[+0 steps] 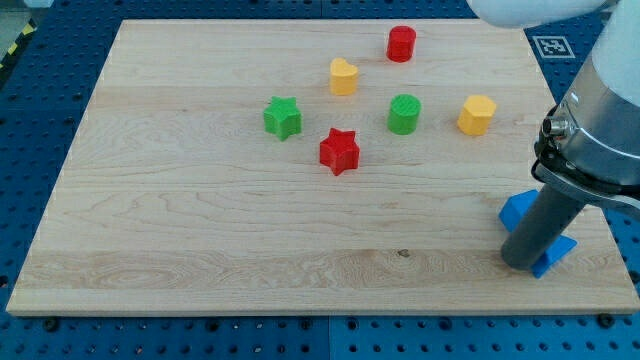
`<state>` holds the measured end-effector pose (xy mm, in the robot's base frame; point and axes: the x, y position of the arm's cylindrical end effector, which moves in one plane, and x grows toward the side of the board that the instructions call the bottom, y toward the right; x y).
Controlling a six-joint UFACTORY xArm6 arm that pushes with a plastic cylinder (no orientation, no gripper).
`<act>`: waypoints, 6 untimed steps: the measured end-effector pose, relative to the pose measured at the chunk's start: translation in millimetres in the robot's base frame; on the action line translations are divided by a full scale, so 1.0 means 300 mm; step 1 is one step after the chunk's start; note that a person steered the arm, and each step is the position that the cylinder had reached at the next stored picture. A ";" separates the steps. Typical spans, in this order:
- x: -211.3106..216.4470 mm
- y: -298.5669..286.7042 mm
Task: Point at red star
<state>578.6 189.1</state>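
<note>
No readable text; only a fiducial marker (553, 45) beside the board

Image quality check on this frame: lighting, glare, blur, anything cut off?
Camera view: even, soft light; short faint shadows under the blocks, e.g. the red star. No glare on the wooden board. Blocks are sharp; the arm's pale upper part at the view's top right is overexposed and cropped. My tip partly hides a blue block.
</note>
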 end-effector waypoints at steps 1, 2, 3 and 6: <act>0.000 -0.107; -0.008 -0.384; -0.105 -0.708; -0.362 -0.824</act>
